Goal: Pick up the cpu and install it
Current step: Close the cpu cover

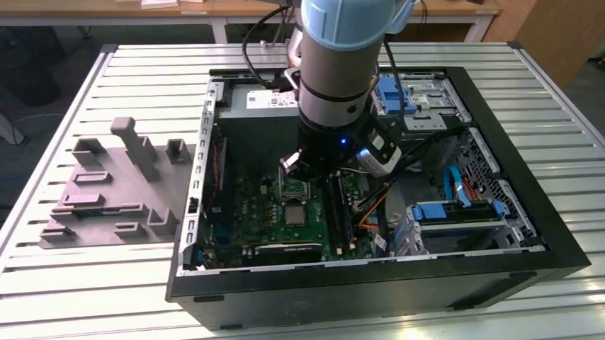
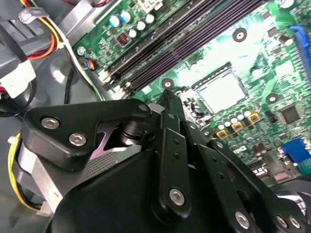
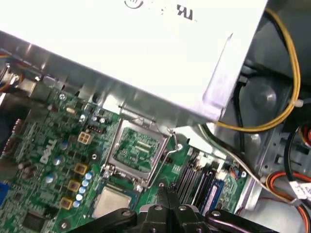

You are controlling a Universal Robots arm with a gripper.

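Silver-grey cpu (image 3: 112,201) lying flat on the green motherboard (image 3: 48,145), just beside the raised socket frame (image 3: 133,150), tool (image 3: 167,188) near it with fingers drawn together, inside the open black computer case (image 1: 378,290) on the slatted surface (image 1: 95,283)

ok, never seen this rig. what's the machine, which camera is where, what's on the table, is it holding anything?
One robot arm reaches down into an open computer case lying on a slatted metal table. The exterior view looks on from off the arm. Both wrist views ride on the arm and look past its black claw at the green motherboard. On the exterior view's left, beside the case, lies a grey fixture. The cpu, a small silver-grey square, lies flat on the board beside a metal socket frame. The claw hangs above the board close to it, shut, holding nothing I can see.
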